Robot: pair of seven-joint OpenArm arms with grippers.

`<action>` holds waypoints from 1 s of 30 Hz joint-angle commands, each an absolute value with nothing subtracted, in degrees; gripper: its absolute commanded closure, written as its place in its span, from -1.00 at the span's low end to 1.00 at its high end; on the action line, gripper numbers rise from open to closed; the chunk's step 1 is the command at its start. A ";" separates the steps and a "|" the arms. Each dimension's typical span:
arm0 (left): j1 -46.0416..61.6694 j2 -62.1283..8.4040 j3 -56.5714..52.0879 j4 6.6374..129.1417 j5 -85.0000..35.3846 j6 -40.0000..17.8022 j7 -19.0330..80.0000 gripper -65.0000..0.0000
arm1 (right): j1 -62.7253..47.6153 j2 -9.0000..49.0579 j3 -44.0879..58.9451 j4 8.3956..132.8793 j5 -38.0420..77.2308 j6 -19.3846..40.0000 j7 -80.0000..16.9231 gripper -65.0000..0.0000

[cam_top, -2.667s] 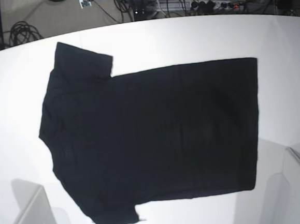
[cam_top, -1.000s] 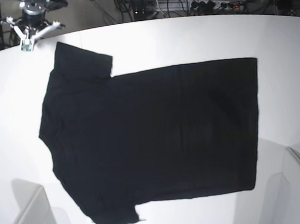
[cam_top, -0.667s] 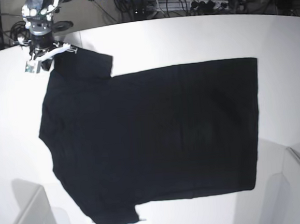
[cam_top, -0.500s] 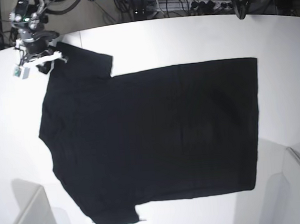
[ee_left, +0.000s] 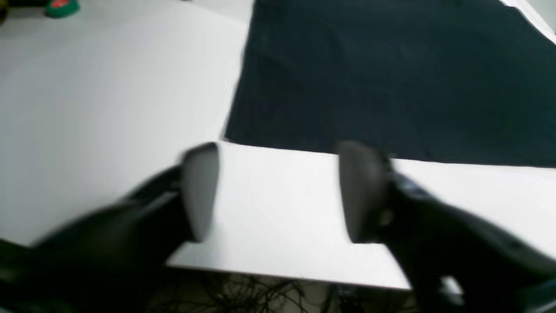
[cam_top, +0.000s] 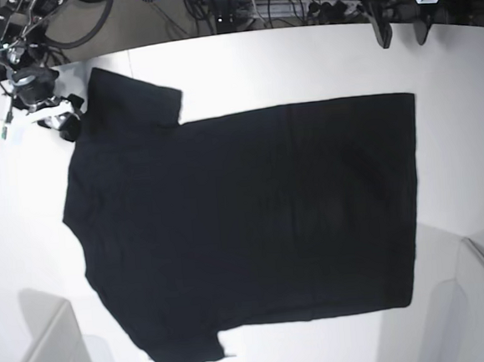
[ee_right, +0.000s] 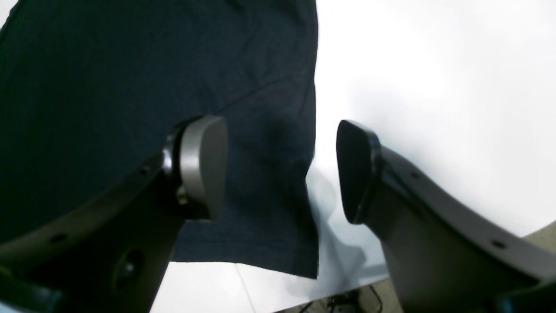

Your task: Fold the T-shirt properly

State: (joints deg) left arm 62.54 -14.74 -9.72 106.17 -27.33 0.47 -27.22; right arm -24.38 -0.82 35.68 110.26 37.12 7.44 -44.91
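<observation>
Two end effectors open: right end effector (ee_right: 278, 174) straddles T-shirt (ee_right: 130, 87) sleeve edge; left end effector (ee_left: 278, 191) just short of hem.

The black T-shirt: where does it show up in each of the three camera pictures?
Base view: T-shirt fills the middle, spread flat.
Left wrist view: upper right, beyond the open left gripper.
Right wrist view: left half, its edge between the open right gripper fingers.
Shared landmark: the white table.

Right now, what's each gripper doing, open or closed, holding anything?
Left gripper: open, empty, above the table short of the T-shirt.
Right gripper: open, straddling the T-shirt's sleeve edge, not gripping.
</observation>
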 commanded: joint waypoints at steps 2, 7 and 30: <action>63.52 -14.81 -9.89 106.68 -27.38 0.40 -28.79 -0.51 | -23.43 -0.22 36.00 109.23 37.58 7.78 -43.91 -0.13; 61.41 -14.73 -9.89 106.77 -29.05 0.40 -22.55 -0.52 | -21.76 -0.22 36.00 102.20 37.49 7.78 -43.74 -0.13; 49.63 -14.02 -21.23 102.99 -42.07 -6.55 -3.74 -0.52 | -24.75 1.01 27.65 97.98 37.49 7.78 -43.74 -0.12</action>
